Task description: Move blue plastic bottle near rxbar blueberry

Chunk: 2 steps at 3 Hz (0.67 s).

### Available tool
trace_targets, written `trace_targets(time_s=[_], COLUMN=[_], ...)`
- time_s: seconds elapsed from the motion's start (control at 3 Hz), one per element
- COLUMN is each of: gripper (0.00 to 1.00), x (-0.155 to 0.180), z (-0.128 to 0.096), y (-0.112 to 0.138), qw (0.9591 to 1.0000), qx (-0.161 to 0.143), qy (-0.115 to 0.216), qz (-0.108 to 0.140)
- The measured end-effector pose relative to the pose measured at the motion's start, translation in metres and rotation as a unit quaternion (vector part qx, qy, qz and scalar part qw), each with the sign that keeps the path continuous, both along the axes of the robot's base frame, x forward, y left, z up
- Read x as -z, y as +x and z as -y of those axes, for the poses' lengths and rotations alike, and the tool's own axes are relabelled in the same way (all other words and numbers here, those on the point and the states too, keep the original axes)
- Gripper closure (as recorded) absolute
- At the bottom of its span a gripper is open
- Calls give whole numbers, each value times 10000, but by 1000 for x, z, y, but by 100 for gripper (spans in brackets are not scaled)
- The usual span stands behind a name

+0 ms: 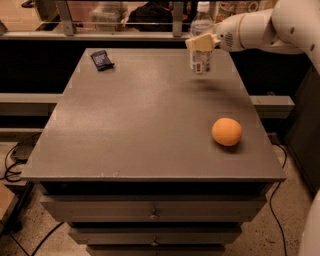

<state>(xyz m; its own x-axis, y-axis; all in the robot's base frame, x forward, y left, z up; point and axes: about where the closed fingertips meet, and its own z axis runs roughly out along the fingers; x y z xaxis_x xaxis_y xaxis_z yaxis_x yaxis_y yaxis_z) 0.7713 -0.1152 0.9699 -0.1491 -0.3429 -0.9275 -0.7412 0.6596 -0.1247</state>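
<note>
Okay, widest thing on my screen is the grey counter (140, 125), a broad flat top with drawers (155, 207) stacked under its front edge. Next in size, my white arm (260, 30) reaches in from the upper right corner and stretches leftward over the counter's far right side.

And there's the blue plastic bottle (201, 60), upright at the far right of the counter, with its white cap (202, 6) poking up above the arm's wrist. Its base looks to be hanging clear of the surface; I can see a soft dark shadow (205, 85) on the counter just below it, apart from the bottle's bottom.

Now the orange (226, 131), round and bright, sitting by itself on the near right part of the counter, well apart from the bottle.

On to the pincer (200, 42): its cream fingers (196, 42) are closed across the bottle's middle, above the label, gripping it snugly. That's a firm hold as far as I can see.

Smallest of the lot, the rxbar blueberry (102, 60), a flat dark navy wrapper lying at the far left corner of the counter, turned a little askew. It's well apart from the bottle, with open grey surface between them.
</note>
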Motion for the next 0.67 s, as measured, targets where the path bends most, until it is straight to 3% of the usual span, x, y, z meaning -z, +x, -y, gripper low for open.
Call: trace_targets(time_s=[0.33, 0.67], gripper=[100, 100], x=[-2, -2], z=[-11, -11], y=[-1, -1], qw=[9999, 9999], qx=[-112, -112], qy=[-22, -21], qz=[3, 3])
